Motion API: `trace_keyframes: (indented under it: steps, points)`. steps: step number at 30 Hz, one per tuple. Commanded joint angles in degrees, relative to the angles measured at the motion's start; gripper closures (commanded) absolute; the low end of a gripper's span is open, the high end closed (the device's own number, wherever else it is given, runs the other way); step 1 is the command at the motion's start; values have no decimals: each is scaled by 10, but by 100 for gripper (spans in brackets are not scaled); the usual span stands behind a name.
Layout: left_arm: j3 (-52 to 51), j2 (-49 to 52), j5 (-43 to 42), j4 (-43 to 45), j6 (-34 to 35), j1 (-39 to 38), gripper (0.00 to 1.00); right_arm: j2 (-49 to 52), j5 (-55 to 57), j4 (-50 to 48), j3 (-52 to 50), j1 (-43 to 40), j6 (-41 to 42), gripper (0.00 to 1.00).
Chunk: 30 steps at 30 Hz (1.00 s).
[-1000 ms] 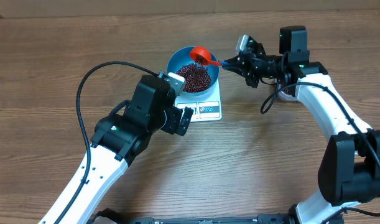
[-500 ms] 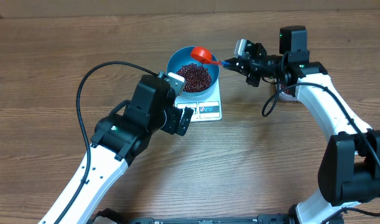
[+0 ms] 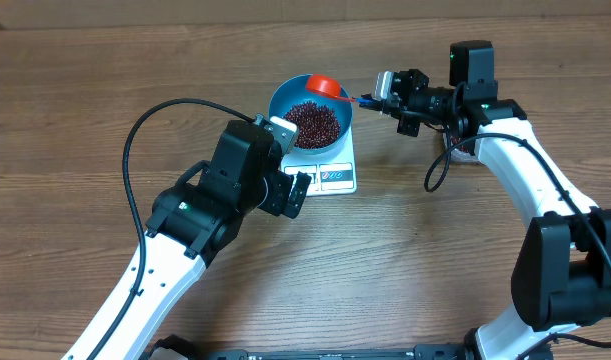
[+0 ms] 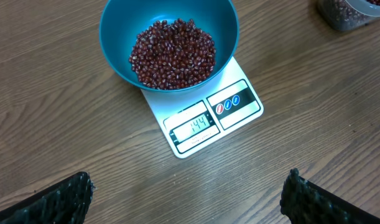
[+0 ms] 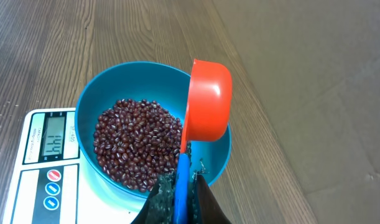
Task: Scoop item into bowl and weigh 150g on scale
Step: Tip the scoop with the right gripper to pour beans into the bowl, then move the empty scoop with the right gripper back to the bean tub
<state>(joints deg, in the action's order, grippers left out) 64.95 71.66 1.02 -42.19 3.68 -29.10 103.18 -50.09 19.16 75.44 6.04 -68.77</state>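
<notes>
The blue bowl [image 3: 278,100] stands on the white scale [image 3: 337,178] and holds a pile of dark red-brown beans [image 3: 313,122]. In the left wrist view the scale [image 4: 242,111] reads 144 under the bowl [image 4: 109,37]. My right gripper [image 3: 373,99] is shut on the blue handle [image 5: 183,177] of a red scoop [image 5: 208,99]. The scoop is tipped on its side over the bowl's far rim [image 5: 84,112], and its inside is hidden. My left gripper [image 4: 186,199] stands open over bare table in front of the scale, holding nothing.
A clear tub [image 4: 346,12] with more beans sits to the right of the scale, at the top right corner of the left wrist view. The left arm's black cable [image 3: 135,150] loops over the table on the left.
The right gripper has twisted, turning the red scoop in place at the bowl's far rim. The left arm has not moved.
</notes>
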Motion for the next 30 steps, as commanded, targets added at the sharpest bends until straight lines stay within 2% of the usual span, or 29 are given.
trace_keyframes:
  steps: [1,10,16,21,24,30]
  points:
    - [-4,2,-8,0,-3,2,0,0,0,-2,15,3,-10,96]
    - [-4,2,-8,0,-3,2,0,-1,-1,-16,15,3,16,96]
    - [-4,2,-8,0,-3,2,1,-34,32,-46,15,0,205,96]
    - [-4,2,-8,0,-3,2,1,-92,190,-35,15,-4,372,96]
    - [-4,2,-8,0,-3,2,0,-132,310,-7,15,-5,436,96]
    - [-4,2,-8,0,-3,2,0,-216,490,81,15,-7,455,96]
